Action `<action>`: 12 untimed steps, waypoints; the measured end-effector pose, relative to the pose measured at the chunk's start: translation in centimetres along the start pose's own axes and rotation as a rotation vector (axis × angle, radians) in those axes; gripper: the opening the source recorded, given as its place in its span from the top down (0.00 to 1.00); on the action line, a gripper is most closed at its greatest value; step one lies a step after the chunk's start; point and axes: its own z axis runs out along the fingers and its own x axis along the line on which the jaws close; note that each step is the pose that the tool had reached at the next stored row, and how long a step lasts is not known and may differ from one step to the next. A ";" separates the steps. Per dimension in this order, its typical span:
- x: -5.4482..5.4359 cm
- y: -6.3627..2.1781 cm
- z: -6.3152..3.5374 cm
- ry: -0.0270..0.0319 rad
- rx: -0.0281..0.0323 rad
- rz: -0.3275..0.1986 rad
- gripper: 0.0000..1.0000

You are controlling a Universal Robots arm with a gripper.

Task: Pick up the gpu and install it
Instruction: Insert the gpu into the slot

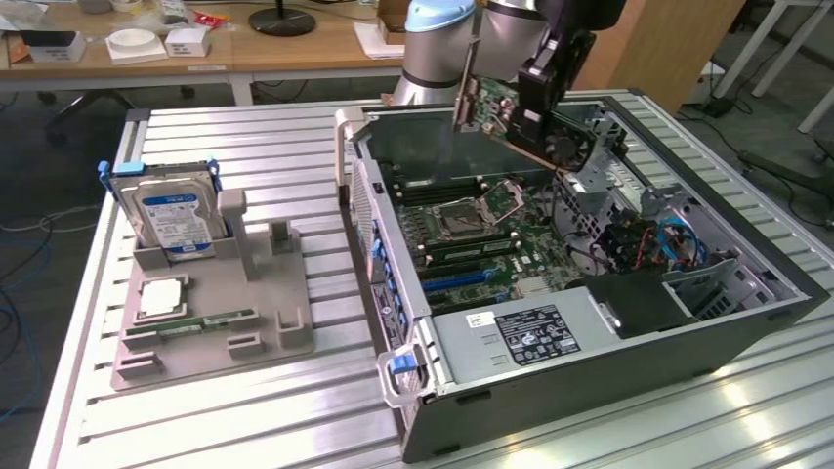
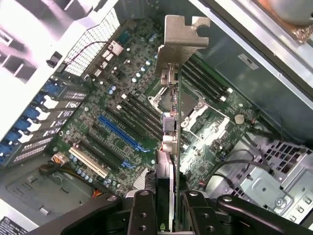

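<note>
- Exterior view, upper centre: the gpu is pinched edge-on by the claw.
- It is judged light, stiff and fragile; bare edges are preferred for holding.

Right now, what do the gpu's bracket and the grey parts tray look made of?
The gpu bracket: likely bare sheet metal, silvery with a bright sheen and stamped notches. The tray: probably matte grey plastic, dull and even, with moulded posts.
</note>
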 end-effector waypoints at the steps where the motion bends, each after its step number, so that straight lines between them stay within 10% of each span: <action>1: 0.0 0.00 0.00 0.0000 -0.0003 -0.011 0.73; 12: 0.0 0.00 0.00 0.0003 -0.0035 -0.140 0.73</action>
